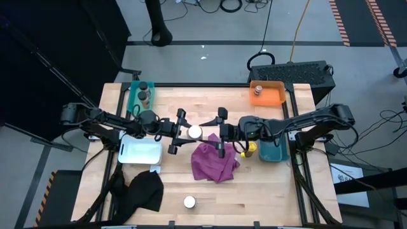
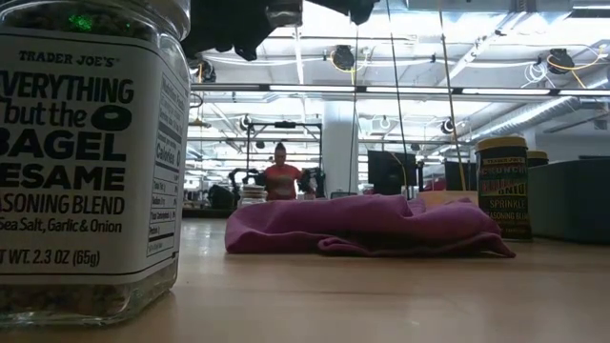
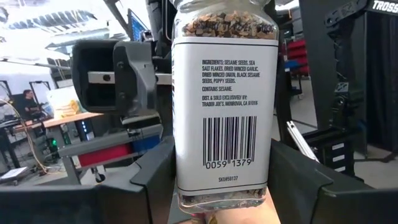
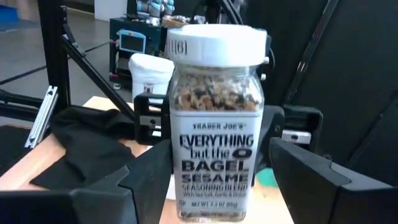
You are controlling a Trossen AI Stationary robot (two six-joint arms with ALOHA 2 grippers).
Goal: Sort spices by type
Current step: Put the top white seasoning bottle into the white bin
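A clear spice jar (image 1: 194,132) with a white lid and a seed blend inside hangs above the table's middle, over the far edge of the magenta cloth (image 1: 215,162). My left gripper (image 1: 187,132) reaches in from the left and is shut on it. Facing it from the right, my right gripper (image 1: 213,133) is open. Its fingers (image 4: 143,180) stand on either side of the jar's label side (image 4: 214,155), and I cannot tell whether they touch it. A second white-lidded jar (image 1: 189,202) stands on the table near the front edge. My left gripper pinches the jar's body (image 3: 181,168) between its two fingers, on two opposite sides below the middle. The fingers (image 3: 152,174) come level from the table's left. The jar stands upright in the hold, barcode side toward the wrist, lifted clear of the table.
A green tray (image 1: 131,100) at the far left holds two jars. An orange tray (image 1: 275,97) at the far right holds one. A white tray (image 1: 140,151) and a teal tray (image 1: 273,152) flank the middle. A yellow-lidded jar (image 1: 250,149) stands beside the teal tray. A black cloth (image 1: 145,191) lies front left.
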